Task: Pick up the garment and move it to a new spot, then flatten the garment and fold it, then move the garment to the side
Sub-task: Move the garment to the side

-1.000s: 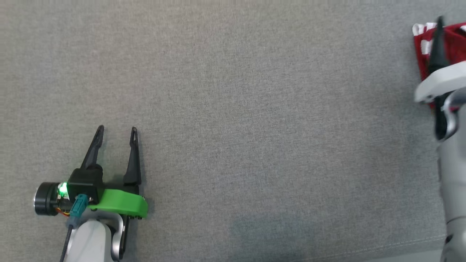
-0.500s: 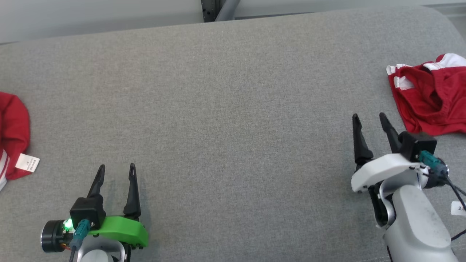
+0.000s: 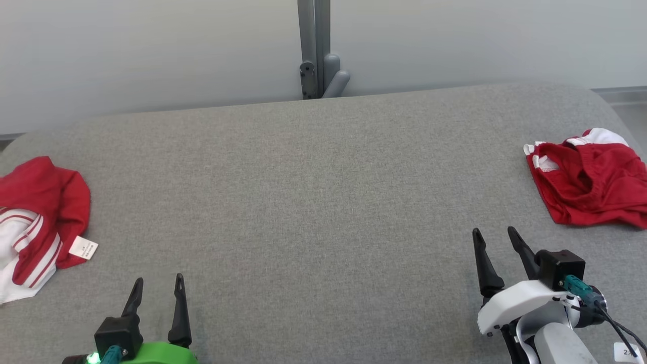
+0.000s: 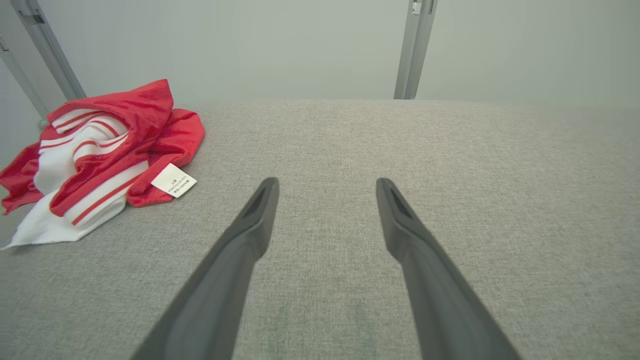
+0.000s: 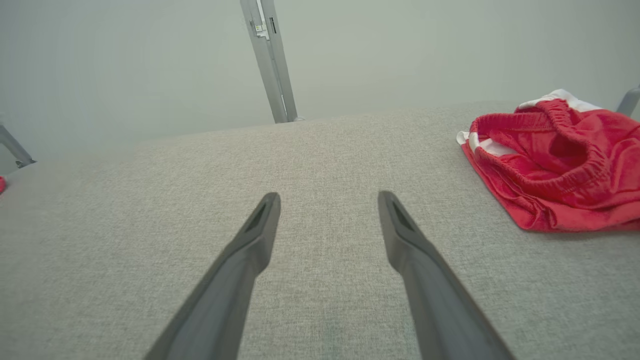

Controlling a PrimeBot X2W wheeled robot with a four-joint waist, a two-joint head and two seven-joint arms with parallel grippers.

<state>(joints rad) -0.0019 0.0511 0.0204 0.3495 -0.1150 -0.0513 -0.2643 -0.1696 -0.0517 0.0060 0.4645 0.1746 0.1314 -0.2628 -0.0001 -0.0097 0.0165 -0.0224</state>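
Observation:
A crumpled red garment (image 3: 591, 182) with white trim and an elastic waistband lies at the right end of the grey padded surface (image 3: 323, 202); in the right wrist view the garment (image 5: 555, 170) sits up and to the right. My right gripper (image 3: 493, 231) stands open and empty, near and left of it, not touching; its fingers (image 5: 328, 195) point over bare fabric. A second red-and-white striped garment (image 3: 40, 217) with a white label lies at the left end, also seen as a heap (image 4: 105, 150). My left gripper (image 3: 158, 279) is open and empty, right of that heap (image 4: 327, 181).
A grey metal post (image 3: 314, 48) stands behind the surface against a pale wall. The surface's rounded far edge (image 3: 323, 101) runs across the head view. Bare fabric spreads between the two garments.
The head camera has tilted up, bringing the far edge, wall and left garment into view. My right gripper has drawn back from over the right garment to a spot near and left of it.

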